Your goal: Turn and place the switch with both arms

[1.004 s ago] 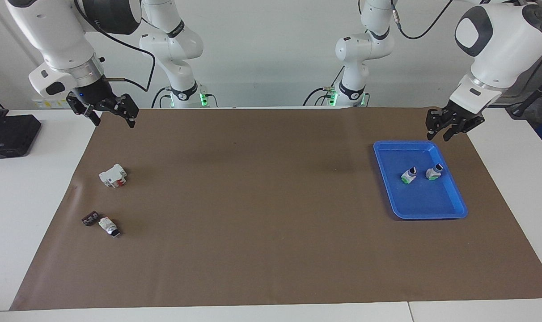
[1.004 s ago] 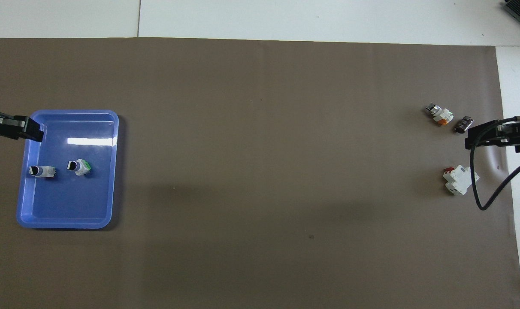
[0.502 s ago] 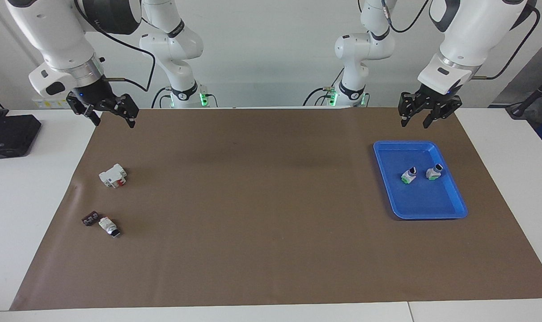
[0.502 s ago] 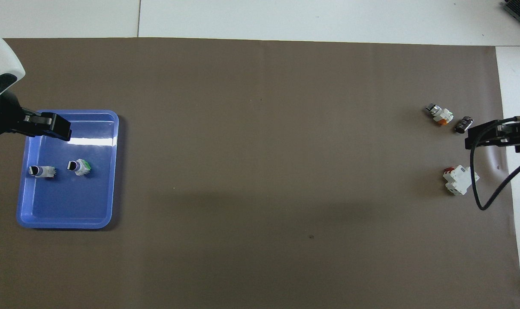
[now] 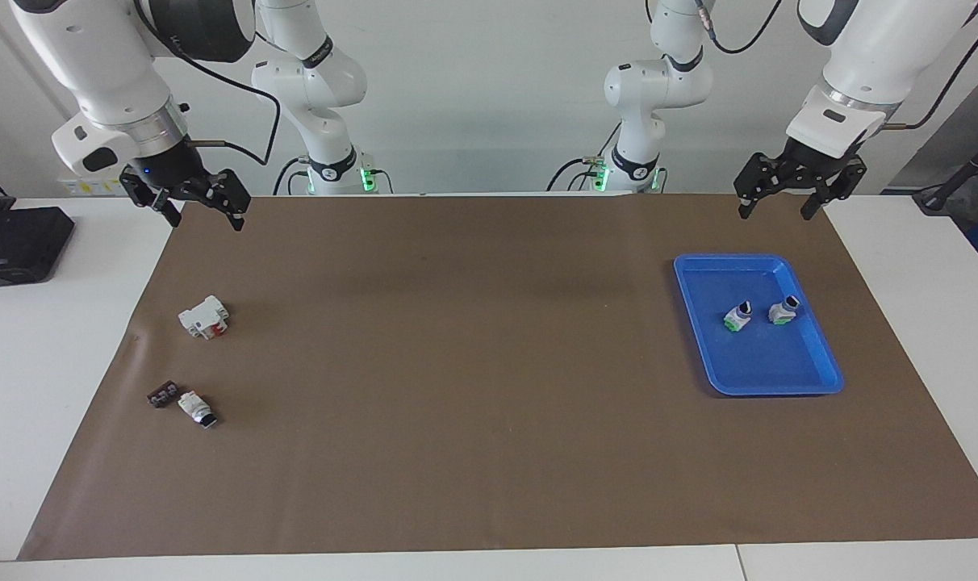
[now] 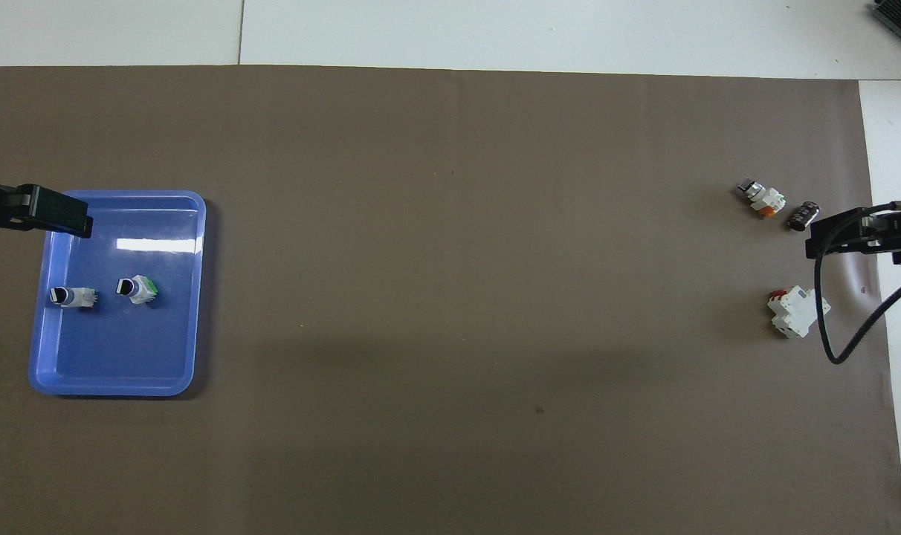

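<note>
shells: my two arms (image 5: 94, 56) are glossy white with dark grey joint bands
pincers: mine are black, two-fingered
cables: black, looping
bases: mine glow green

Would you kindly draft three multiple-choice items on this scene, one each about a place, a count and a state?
1. Where do the green-ended switches lie?
A. in the blue tray
B. on the brown mat
C. in a hand

2. How many switches are in the tray?
A. one
B. two
C. four

3. What is the left hand's state?
A. shut on a switch
B. open and empty
C. pressing into the tray

Key:
1 A: one switch and the other switch rest inside the blue tray.
2 B: only those two show there.
3 B: the left hand is up in the air, fingers spread, holding nothing.

The right hand waits.
</note>
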{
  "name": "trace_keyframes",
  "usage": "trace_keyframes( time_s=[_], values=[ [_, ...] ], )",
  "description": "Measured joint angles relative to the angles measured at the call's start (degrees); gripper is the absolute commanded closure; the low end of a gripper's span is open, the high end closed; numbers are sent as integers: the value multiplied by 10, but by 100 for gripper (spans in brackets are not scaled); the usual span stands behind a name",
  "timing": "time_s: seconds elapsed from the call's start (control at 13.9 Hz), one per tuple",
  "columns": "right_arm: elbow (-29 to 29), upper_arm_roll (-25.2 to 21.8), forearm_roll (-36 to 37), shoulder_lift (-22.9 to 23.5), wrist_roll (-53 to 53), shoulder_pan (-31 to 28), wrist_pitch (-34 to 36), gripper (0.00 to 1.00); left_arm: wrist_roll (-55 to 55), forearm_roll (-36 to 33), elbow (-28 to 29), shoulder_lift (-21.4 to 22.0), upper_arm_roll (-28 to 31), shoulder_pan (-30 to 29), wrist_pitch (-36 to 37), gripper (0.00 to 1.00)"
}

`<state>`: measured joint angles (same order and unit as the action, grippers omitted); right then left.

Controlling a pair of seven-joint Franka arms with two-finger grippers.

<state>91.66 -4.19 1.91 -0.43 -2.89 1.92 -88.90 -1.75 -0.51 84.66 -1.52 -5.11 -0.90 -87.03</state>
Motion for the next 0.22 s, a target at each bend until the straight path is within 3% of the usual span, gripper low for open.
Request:
trace_keyframes(
  time_s=[0.22],
  values=[
    [0, 0, 0, 0, 0, 0, 0, 0, 0, 0, 0, 0, 1, -13, -1, 0]
  ],
)
